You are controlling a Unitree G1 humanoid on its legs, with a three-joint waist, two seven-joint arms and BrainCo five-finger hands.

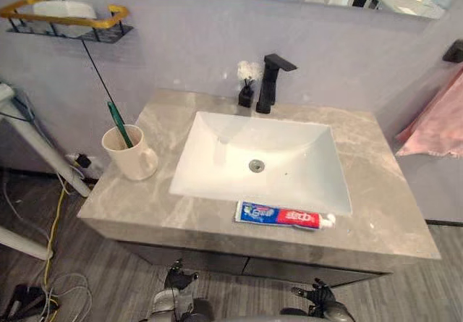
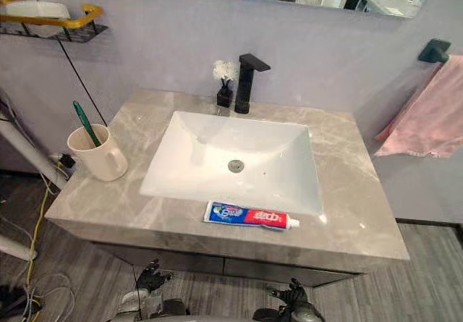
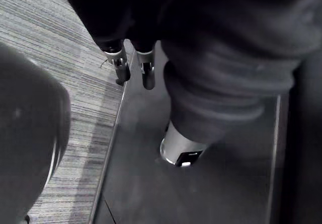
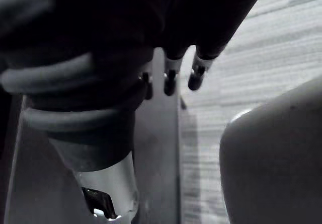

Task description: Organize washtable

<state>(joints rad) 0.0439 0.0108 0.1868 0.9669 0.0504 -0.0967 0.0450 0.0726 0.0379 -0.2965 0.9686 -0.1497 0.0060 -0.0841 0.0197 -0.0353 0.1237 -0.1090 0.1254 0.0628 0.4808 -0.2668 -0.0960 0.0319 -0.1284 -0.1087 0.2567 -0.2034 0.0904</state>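
The toothpaste tube lies flat on the counter, on the narrow strip between the front rim of the sink and the counter's front edge. Its long axis runs left to right, parallel with that edge, and its white cap points to the robot's right. Both hands hang low in front of the cabinet, below the countertop and well apart from anything on it. The left hand has its fingers hanging loose and holding nothing, and the right hand has its fingers likewise slack and empty. From the right hand the tube lies up and forward, with the cap end almost straight above it. The left hand sits off to the side of the tube's flat tail end, so the right hand looks the nearer of the two. The cup with the green toothbrush leaning in it stands on the left side of the counter, beside the sink, well apart from the tube and closer to the left arm. If the tube is the first thing to be tidied, a reach from the right would meet it across its narrow width, with the fingers closing over the body just behind the cap. If the tube is meant for the cup, it would have to travel the sink's width to the left.
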